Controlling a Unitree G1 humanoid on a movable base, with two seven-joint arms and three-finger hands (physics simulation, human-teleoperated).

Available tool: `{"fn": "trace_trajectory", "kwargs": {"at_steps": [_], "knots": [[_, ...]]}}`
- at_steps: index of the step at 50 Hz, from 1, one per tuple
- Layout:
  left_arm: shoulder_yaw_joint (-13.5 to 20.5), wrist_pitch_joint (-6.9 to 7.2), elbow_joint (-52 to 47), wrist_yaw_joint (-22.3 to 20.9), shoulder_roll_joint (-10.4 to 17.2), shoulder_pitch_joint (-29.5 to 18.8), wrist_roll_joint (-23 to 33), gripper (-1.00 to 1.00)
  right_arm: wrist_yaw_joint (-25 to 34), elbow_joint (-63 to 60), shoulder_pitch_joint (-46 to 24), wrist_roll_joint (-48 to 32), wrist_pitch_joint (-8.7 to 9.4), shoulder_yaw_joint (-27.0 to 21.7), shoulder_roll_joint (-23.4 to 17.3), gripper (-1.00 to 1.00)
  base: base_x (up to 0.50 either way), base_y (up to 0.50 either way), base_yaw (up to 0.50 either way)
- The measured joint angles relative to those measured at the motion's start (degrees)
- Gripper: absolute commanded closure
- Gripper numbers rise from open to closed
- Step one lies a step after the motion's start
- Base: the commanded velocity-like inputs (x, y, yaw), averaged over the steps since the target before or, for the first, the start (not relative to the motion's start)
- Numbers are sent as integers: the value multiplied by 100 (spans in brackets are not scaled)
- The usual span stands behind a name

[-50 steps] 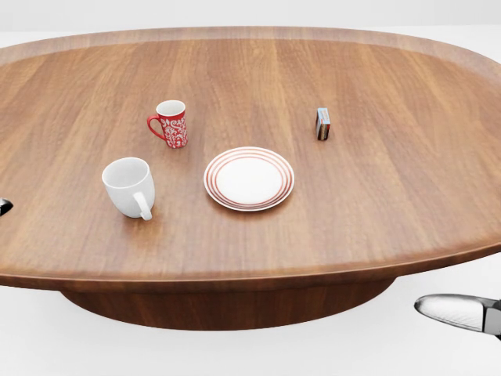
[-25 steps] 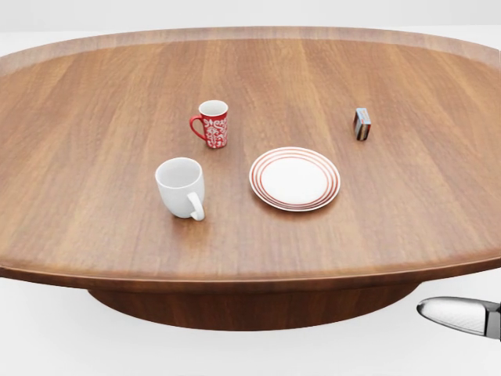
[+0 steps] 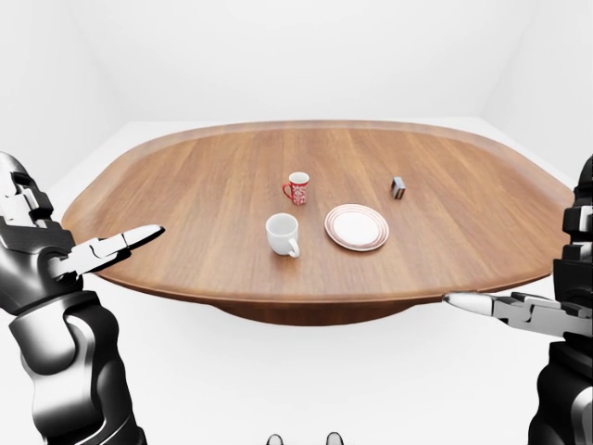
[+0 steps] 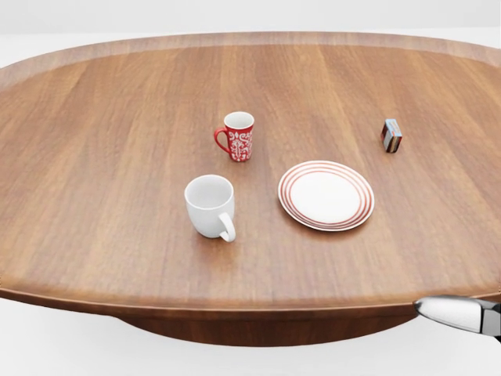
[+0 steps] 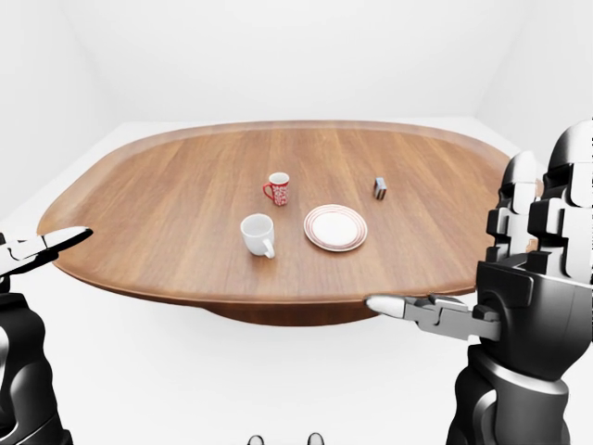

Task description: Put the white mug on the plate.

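The white mug (image 4: 210,205) stands upright on the oval wooden table (image 4: 94,157), handle toward the view's bottom right. The white plate with red rings (image 4: 326,195) lies flat just right of it, apart from it. My left hand (image 3: 116,245) is open, fingers stretched out, off the table's left edge and far from the mug. My right hand (image 5: 408,307) is open, fingers pointing left, below the table's near edge; its fingertip (image 4: 450,311) shows at the head view's bottom right.
A red patterned mug (image 4: 237,135) stands above the white mug in the head view. A small dark box (image 4: 391,135) stands at the upper right of the plate. The table's near edge (image 4: 235,308) runs across the view's bottom. White floor surrounds the table.
The whole picture has shifted right and down across the frames: the camera has moved. The mugs, plate and box keep their places on the table. The right hand's fingertip stays at the bottom right.
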Motion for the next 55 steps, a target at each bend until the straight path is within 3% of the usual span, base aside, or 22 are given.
{"fn": "trace_trajectory", "kwargs": {"at_steps": [55], "knots": [[-32, 0, 25, -4, -27, 8, 5, -100, 20, 99, -1, -46, 0, 20, 1, -100, 43, 0, 0]]}}
